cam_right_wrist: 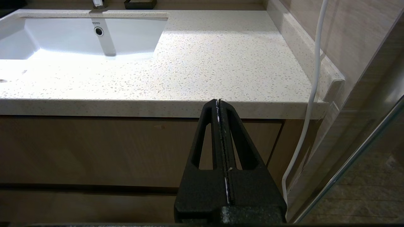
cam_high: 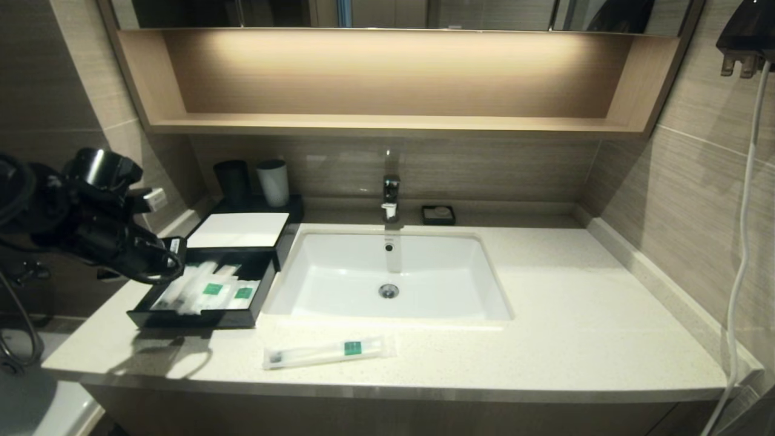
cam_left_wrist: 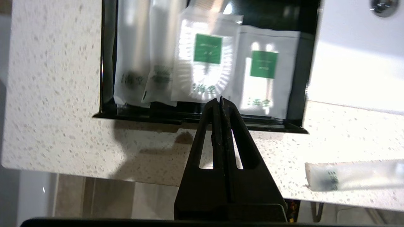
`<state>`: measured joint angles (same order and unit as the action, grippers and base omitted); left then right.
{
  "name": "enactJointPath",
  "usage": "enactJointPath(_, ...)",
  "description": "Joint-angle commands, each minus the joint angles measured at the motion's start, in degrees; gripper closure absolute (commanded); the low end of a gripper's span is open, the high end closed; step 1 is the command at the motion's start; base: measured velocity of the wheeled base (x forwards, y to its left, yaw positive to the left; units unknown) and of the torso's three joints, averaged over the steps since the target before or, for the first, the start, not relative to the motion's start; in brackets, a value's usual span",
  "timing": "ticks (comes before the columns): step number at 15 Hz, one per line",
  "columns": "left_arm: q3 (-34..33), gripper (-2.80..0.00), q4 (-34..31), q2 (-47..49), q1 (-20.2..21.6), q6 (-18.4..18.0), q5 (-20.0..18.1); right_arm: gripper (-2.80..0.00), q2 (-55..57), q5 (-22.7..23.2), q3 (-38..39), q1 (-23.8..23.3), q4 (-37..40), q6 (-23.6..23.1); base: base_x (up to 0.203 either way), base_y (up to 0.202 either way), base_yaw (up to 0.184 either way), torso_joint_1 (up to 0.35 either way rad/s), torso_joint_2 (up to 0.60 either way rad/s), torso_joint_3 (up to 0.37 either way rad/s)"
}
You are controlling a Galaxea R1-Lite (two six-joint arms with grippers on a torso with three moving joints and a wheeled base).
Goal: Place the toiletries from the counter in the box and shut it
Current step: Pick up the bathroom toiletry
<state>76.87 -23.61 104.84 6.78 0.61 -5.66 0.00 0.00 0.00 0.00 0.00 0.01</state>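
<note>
The toiletries packet [cam_high: 327,352], a long clear sleeve holding a white toothbrush with a green label, lies on the counter [cam_high: 575,327] in front of the basin; one end of the packet [cam_left_wrist: 353,176] shows in the left wrist view. The box [cam_high: 238,230] stands at the left with its black drawer [cam_high: 138,315] pulled out, and several green-labelled packets [cam_left_wrist: 208,63] lie inside. My left gripper [cam_left_wrist: 220,100] hovers above the drawer's front edge, shut and empty. My right gripper [cam_right_wrist: 218,101] is shut and empty, parked above counter height in front of the counter's front edge at the right.
A white basin [cam_high: 390,275] is sunk in the middle of the counter, with a tap [cam_high: 391,197] behind it. A black cup [cam_high: 232,180] and a grey cup [cam_high: 273,181] stand behind the box. A soap dish [cam_high: 438,214] sits near the tap. A white cable [cam_high: 742,260] hangs at the right.
</note>
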Motion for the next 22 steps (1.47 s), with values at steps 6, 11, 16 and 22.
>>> enactJointPath(6, 10.5, 0.00, -8.2, -4.7, -2.5, -12.8, -6.8, 0.00, 0.0, 0.0, 0.0, 0.0, 0.0, 0.0, 0.000, 0.000, 0.000, 0.000, 0.00, 0.000)
enactJointPath(11, 13.1, 0.00, -10.9, -2.8, -8.2, -23.7, -7.9, 0.00, 0.0, 0.0, 0.0, 0.0, 0.0, 0.0, 0.000, 0.000, 0.000, 0.000, 0.00, 0.000)
enactJointPath(16, 13.5, 0.00, -14.0, -1.9, -12.2, -32.1, -9.6, 0.00, 0.0, 0.0, 0.0, 0.0, 0.0, 0.0, 0.000, 0.000, 0.000, 0.000, 0.00, 0.000)
enactJointPath(22, 13.3, 0.00, -15.5, -4.3, -18.8, -41.9, -10.7, 0.00, 0.0, 0.0, 0.0, 0.0, 0.0, 0.0, 0.000, 0.000, 0.000, 0.000, 0.00, 0.000)
